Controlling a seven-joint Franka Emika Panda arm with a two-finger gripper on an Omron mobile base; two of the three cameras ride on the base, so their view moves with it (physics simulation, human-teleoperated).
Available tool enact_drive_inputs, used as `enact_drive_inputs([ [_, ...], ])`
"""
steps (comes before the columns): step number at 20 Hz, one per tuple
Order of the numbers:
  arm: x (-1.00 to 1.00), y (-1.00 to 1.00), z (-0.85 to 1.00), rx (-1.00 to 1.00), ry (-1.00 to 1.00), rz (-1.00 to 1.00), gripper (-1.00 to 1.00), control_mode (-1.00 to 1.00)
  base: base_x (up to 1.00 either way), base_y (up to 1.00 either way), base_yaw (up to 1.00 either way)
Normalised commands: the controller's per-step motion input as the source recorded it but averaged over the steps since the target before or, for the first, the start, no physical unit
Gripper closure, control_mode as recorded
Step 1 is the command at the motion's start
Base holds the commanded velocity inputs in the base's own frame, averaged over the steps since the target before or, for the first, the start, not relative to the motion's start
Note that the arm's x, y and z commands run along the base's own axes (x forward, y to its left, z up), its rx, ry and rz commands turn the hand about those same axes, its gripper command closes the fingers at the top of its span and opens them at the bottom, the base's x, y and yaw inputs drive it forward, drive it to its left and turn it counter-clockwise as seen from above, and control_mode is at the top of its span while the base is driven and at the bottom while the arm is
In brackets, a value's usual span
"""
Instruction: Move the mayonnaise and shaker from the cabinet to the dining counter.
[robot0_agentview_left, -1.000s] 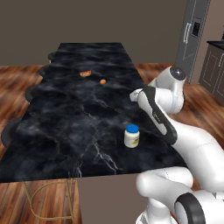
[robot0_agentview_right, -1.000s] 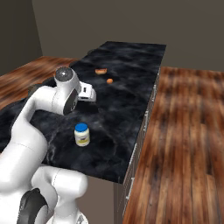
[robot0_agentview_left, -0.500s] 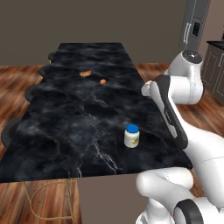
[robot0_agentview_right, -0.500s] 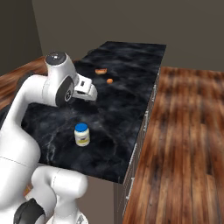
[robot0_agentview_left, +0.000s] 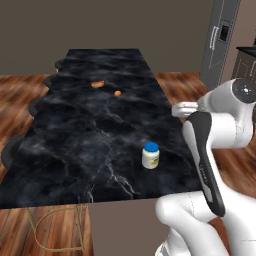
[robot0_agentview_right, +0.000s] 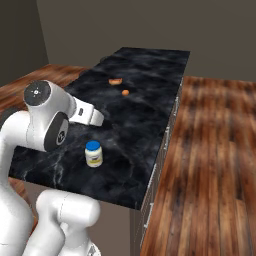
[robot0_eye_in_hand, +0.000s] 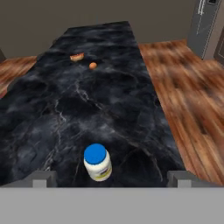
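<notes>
Mayonnaise (robot0_eye_in_hand: 97, 162) upright on the dining counter (robot0_eye_in_hand: 109, 87)
End effector (robot0_eye_in_hand: 111, 178) open, empty, jar well beyond its tips; probably light, rigid, smooth-sided: grip the body below the lid.

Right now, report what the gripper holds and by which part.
Nothing is held. The gripper is open, and the mayonnaise stands free on the dining counter.

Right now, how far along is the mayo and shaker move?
Done: the mayonnaise stands upright on the dining counter. In hand: nothing; the gripper is open, its fingers apart above the jar. Left: the shaker, not on the counter yet.
</notes>
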Motion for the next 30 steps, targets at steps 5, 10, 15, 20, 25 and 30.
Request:
enact_drive_inputs([
  [5, -0.41, 0.00, 0.33, 0.02, -0.12, -0.06, -1.00, -1.00, 0.00, 0.00, 0.00],
  [10, -0.07, 0.00, 0.30, 0.00, -0.01, -0.01, -1.00, -1.00, 0.00, 0.00, 0.00],
  [15, 0.00, 0.00, 0.01, 0.00, 0.09, 0.00, -1.00, -1.00, 0.00, 0.00, 0.00],
  [20, 0.00, 0.00, -0.01, 0.00, 0.05, 0.00, -1.00, -1.00, 0.00, 0.00, 0.00],
  [25, 0.00, 0.00, 0.00, 0.00, 0.01, 0.00, -1.00, 1.00, -0.04, 0.00, 0.00],
  [30, 0.00, 0.00, 0.00, 0.00, 0.00, 0.00, -1.00, 1.00, -0.54, 0.43, 0.40],
])
